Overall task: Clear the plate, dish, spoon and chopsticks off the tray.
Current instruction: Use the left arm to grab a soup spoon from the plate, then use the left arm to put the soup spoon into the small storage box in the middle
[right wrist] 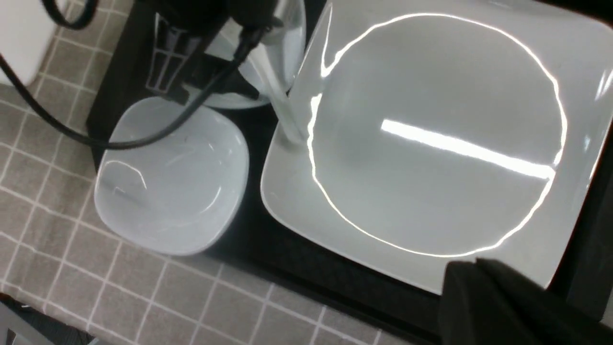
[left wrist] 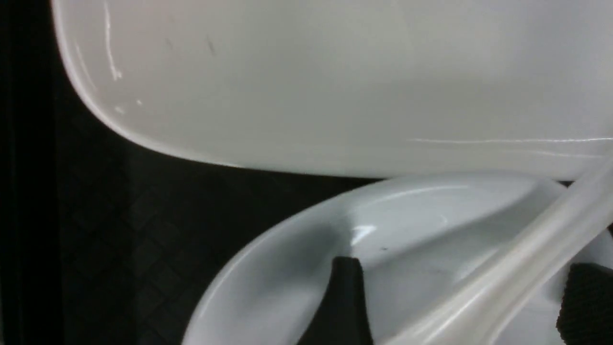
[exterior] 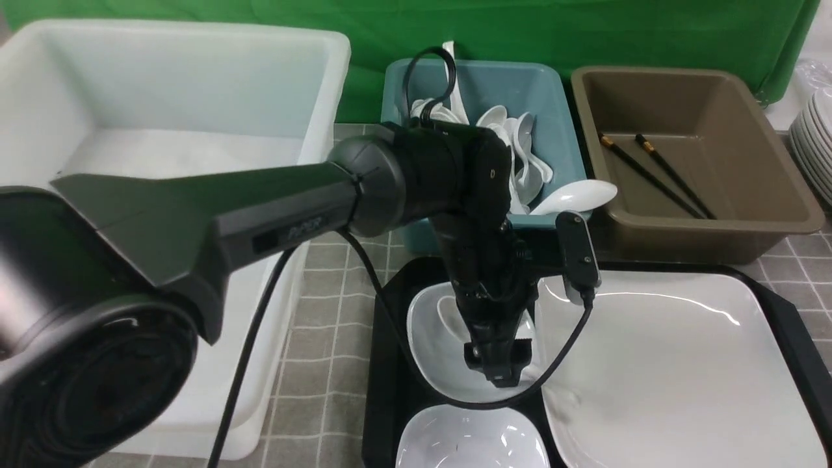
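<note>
On the table (exterior: 325, 338): a grey cloth with a tile pattern covers the surface.
Room: a green backdrop (exterior: 585, 32) closes off the far side.
Containers: a large white tub (exterior: 175, 84) stands at the left. A teal tub (exterior: 552, 97) heaped with white spoons (exterior: 520, 149) is at the centre, and a brown tub (exterior: 767, 162) is just beside it on the right.
Right edge: stacked round plates (exterior: 816, 143) are partly in view.
Tray (exterior: 796, 318): black, lying in front of the teal and brown tubs.
Plate (exterior: 669, 364): it fills the right part of the tray.
Dishes: the far dish (exterior: 426, 338) and the near dish (exterior: 468, 442) sit on the tray's left part, just beside the plate.
Spoon (exterior: 452, 318): its bowl lies in the far dish and its handle runs toward the plate's edge.
Chopsticks (exterior: 656, 172): they lie side by side on the floor of the brown tub, off the tray.
Left arm: it reaches from the near left across to the tray, with the wrist bent downward and a cable (exterior: 260, 364) trailing below.
Left gripper (exterior: 497, 364): it points down into the far dish. The jaws are spread wide, and in the left wrist view the spoon's handle passes between the fingers (left wrist: 345, 297) ungrasped.
Right gripper (right wrist: 471, 287): it is seen only in its own wrist view, above the plate's edge. The jaws are clenched together.
</note>
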You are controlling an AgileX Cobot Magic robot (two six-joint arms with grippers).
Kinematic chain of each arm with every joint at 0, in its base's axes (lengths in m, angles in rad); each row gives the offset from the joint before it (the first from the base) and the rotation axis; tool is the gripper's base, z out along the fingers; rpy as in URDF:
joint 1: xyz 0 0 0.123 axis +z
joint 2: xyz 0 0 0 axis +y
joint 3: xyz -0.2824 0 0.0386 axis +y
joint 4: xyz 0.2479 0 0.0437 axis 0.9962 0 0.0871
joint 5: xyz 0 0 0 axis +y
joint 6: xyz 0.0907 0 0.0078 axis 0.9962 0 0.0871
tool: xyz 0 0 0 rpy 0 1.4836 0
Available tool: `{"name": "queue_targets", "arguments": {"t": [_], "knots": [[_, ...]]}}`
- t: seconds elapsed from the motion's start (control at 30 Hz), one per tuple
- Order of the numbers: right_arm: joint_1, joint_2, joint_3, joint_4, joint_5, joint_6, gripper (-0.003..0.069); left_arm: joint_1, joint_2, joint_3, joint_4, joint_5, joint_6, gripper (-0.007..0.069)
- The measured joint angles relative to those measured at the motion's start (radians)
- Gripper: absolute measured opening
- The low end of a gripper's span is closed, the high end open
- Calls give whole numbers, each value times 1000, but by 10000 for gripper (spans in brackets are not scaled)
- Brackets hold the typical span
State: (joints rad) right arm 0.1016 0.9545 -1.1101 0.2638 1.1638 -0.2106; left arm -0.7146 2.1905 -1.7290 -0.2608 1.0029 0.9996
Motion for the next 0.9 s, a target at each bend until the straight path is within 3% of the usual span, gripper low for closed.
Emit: {"name": "queue_targets", "arguments": {"t": [0.1,0.23,0.5,0.67,0.77,0.9], "knots": [[0,-9,0,1,0,0,22,0,2,0,-1,-1,0,428],[0,-9,0,1,0,-3,22,0,-7,0,-5,8,-39,145],[0,-9,0,4,-1,-8,22,0,-121,-29,39,1,-232,148],[0,-9,1,48,-150,-51,22,0,-188,-133,188,-113,-503,148],[0,-9,13,138,-282,-158,22,13,-194,-190,261,-230,-627,148],[27,5,32,292,-448,-350,25,73,-182,-229,229,-413,-735,148]]}}
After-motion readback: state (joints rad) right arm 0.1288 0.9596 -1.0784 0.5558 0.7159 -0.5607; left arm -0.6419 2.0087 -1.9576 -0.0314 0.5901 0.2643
